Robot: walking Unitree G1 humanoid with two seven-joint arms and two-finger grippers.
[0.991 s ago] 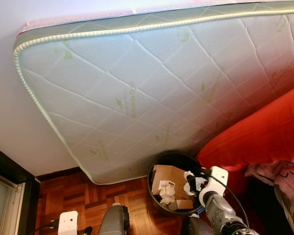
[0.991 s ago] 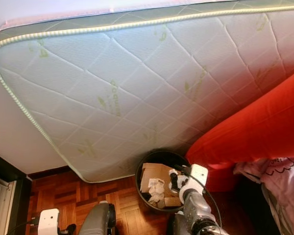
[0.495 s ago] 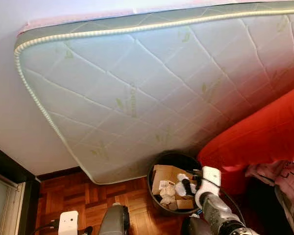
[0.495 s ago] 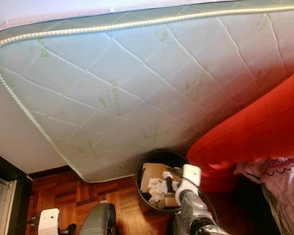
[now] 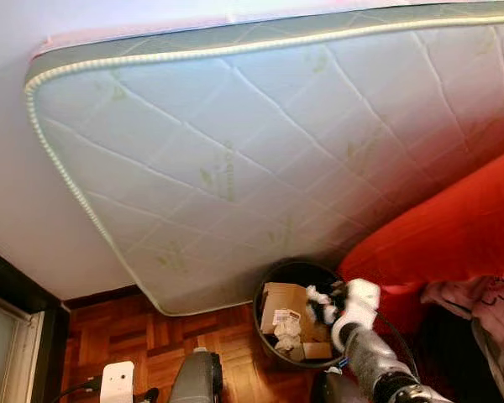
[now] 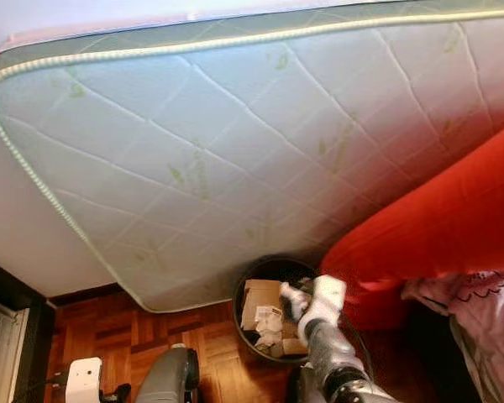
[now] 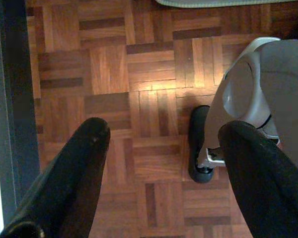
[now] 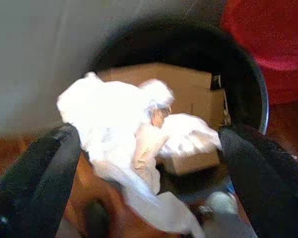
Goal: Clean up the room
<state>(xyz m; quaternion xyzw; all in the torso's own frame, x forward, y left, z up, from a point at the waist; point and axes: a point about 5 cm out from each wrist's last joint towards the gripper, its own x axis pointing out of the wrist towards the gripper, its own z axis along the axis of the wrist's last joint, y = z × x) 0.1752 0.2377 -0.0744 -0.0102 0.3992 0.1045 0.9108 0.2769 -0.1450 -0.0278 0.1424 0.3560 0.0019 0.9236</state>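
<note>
A black round trash bin [image 5: 265,295] stands on the parquet floor against a leaning mattress, with a cardboard box [image 5: 286,300] and crumpled paper inside. My right gripper [image 5: 323,309] hovers over the bin's right rim. In the right wrist view its fingers [image 8: 44,168] stand wide apart, and a crumpled white paper wad [image 8: 114,109] sits between them, blurred, above the box [image 8: 188,89]. My left gripper [image 7: 164,131] hangs open over bare parquet beside my own leg [image 7: 268,99].
A large white quilted mattress [image 5: 235,151] leans on the wall behind the bin. A red sofa cushion [image 5: 454,235] presses in at the right, with pink cloth [image 5: 487,302] below it. A dark door frame [image 5: 17,294] stands at the left.
My right gripper has shifted a little left over the bin with the white wad, and its wrist has turned. The left arm has not moved.
</note>
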